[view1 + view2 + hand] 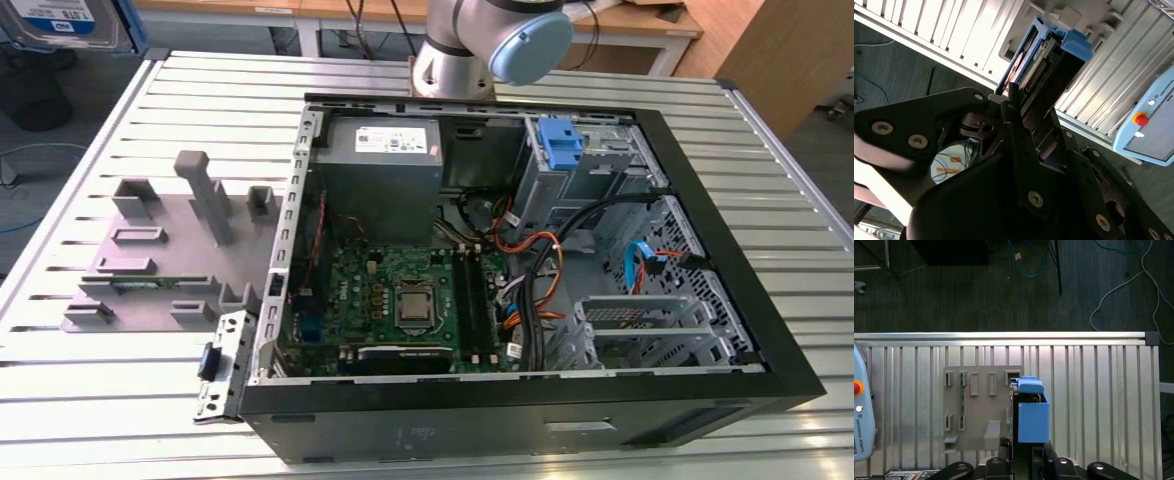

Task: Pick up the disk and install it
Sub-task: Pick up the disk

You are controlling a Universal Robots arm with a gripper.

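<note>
The fingers (1015, 107) appear clamped on the disk (1040, 62), which juts out from between them above the slatted table (1094, 390).

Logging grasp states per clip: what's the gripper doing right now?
The gripper is closed, holding the disk.

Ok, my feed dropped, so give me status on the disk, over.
Gripper shut on the disk. Disk aloft over the table, not in the case. Loose cables lie inside the case.
</note>
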